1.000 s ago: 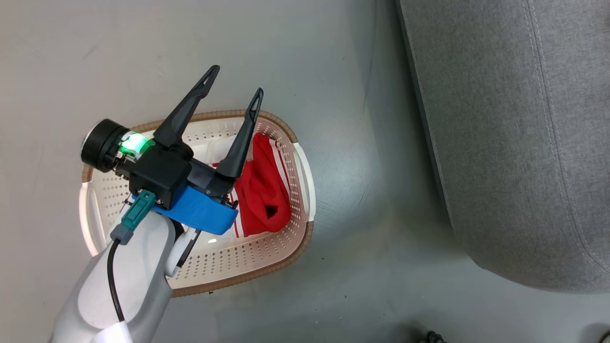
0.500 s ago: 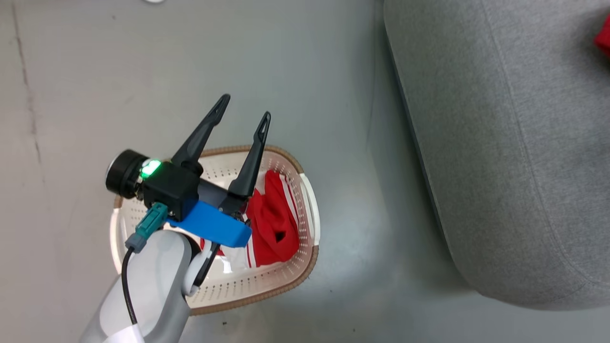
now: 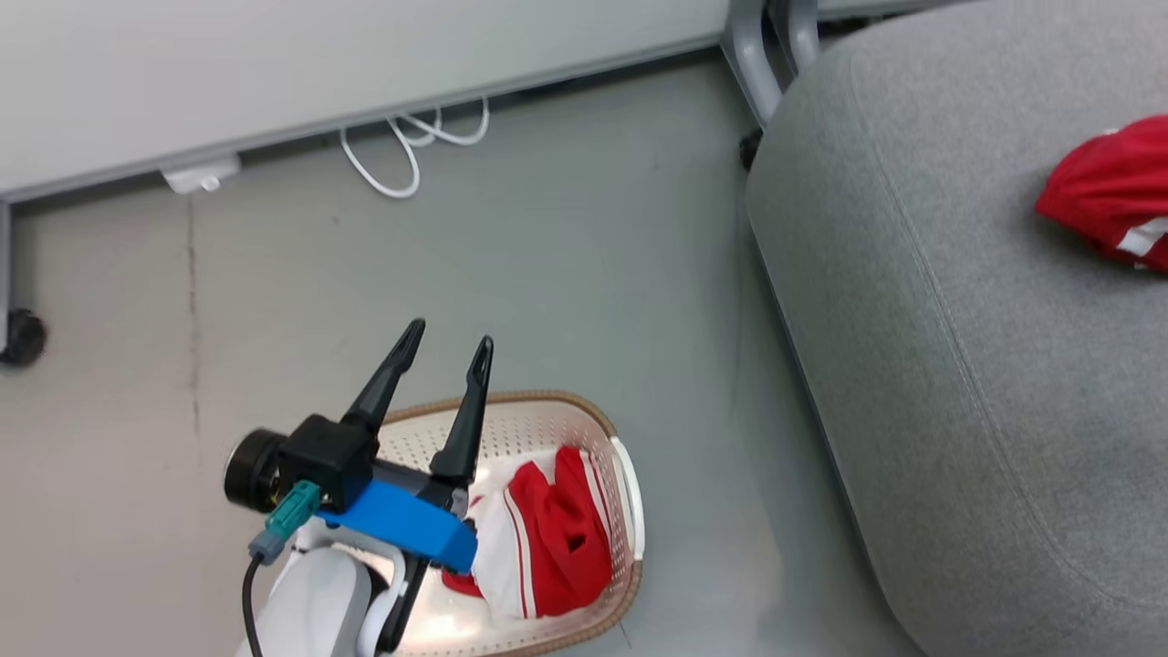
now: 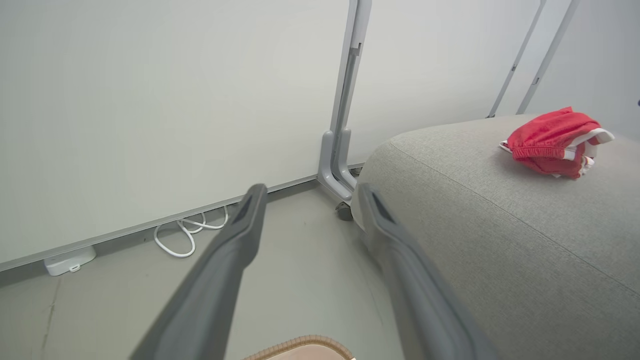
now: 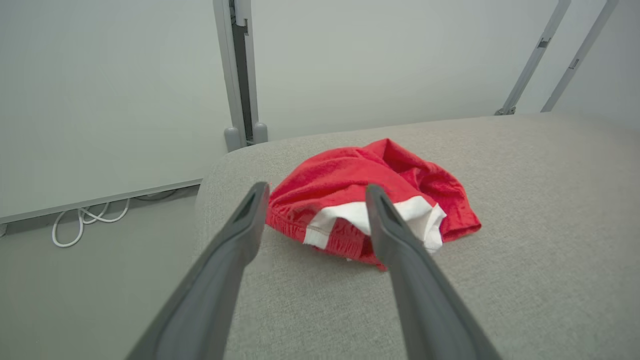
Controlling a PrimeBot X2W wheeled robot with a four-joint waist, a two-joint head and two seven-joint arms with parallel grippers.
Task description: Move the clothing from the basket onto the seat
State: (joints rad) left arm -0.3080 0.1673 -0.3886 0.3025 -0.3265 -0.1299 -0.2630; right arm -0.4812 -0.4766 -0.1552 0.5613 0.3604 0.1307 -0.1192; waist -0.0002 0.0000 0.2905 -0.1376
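hovering above the basket (image 3: 547, 401), your left claw (image 3: 449, 333) gapes empty, poised for the red garment (image 3: 557, 538) inside; right claw (image 5: 315, 189), also wide and empty, faces the other garment (image 5: 350, 175) on the seat (image 3: 958, 411).

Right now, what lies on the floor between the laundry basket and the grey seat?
Nothing lies there. In the head view, the strip of floor between the laundry basket and the seat is bare.

The seat (image 3: 958, 383) is matt grey cloth with a coarse weave, the red clothing (image 5: 350, 180) soft crumpled fabric, the basket (image 3: 547, 429) smooth, faintly glossy cream plastic with a brown woven-look rim, and the floor (image 3: 566, 274) smooth with a dull sheen.
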